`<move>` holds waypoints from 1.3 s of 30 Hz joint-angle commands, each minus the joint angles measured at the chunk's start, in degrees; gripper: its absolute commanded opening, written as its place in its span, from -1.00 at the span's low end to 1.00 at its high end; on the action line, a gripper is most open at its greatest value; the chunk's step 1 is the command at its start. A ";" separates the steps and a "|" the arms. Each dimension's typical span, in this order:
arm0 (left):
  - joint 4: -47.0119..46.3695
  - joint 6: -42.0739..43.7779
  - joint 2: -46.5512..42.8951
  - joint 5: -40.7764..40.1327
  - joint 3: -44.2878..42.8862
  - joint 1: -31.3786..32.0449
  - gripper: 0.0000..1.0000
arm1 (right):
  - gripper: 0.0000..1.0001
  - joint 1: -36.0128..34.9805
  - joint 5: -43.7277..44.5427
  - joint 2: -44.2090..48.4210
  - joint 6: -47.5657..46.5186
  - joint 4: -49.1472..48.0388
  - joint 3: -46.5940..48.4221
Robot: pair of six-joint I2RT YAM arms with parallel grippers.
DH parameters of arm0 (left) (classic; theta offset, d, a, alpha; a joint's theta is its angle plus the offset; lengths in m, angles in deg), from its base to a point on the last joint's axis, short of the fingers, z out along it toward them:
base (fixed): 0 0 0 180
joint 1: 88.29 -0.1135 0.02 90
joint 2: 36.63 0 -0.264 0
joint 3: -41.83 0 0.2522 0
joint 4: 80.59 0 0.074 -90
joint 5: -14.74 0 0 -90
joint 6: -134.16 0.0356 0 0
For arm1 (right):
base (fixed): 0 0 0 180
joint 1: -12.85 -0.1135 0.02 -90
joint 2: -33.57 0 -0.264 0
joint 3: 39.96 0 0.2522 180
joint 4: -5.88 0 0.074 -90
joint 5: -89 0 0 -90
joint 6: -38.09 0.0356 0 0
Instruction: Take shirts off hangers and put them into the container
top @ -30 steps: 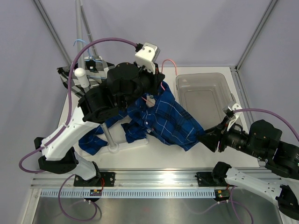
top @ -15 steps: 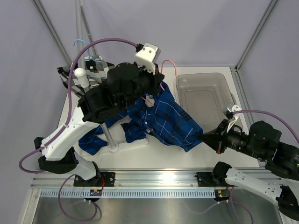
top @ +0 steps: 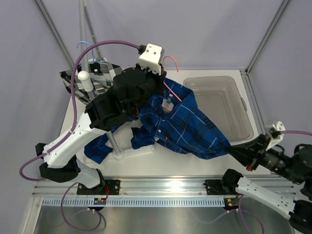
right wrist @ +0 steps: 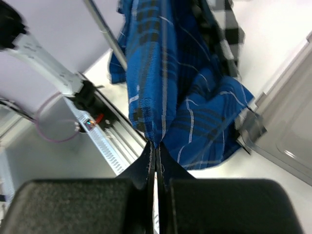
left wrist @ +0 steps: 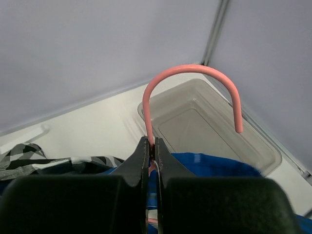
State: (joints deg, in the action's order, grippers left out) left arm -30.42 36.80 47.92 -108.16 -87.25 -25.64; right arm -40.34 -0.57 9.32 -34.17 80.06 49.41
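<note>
The royal-blue plaid shirt [top: 187, 124] hangs on the pink hanger [top: 171, 60] and is stretched out to the right. My left gripper [top: 162, 82] is shut on the pink hanger's neck [left wrist: 149, 127], just below its hook. My right gripper [top: 230, 150] is shut on the blue shirt's lower hem [right wrist: 157, 139], near the front right. The see-through container [top: 213, 78] sits at the back right; the shirt's right edge overlaps its near-left corner. The black, white and grey checked shirt [top: 100, 73] hangs at the back left, with a light blue hanger [top: 79, 45] hook above it.
A white rack pole [top: 111, 138] rises from a base [top: 118, 156] left of centre, in front of the blue shirt's left part. A grey frame post [top: 87, 29] runs up at the back left. The aluminium rail [top: 161, 187] borders the near edge.
My right gripper closed on the blue shirt's hem and pulled it right and toward the near edge, stretching the cloth. My left gripper shifted slightly left with the pink hanger.
</note>
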 commanded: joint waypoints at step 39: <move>-16.54 -3.71 -10.46 8.81 -4.38 -0.16 -1.00 | -1.00 0.45 28.35 12.31 24.36 13.86 -7.22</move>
State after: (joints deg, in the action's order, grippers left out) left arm -39.36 34.47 41.47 -97.91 -88.19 -24.11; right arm -40.03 26.42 26.08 -12.18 90.82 44.93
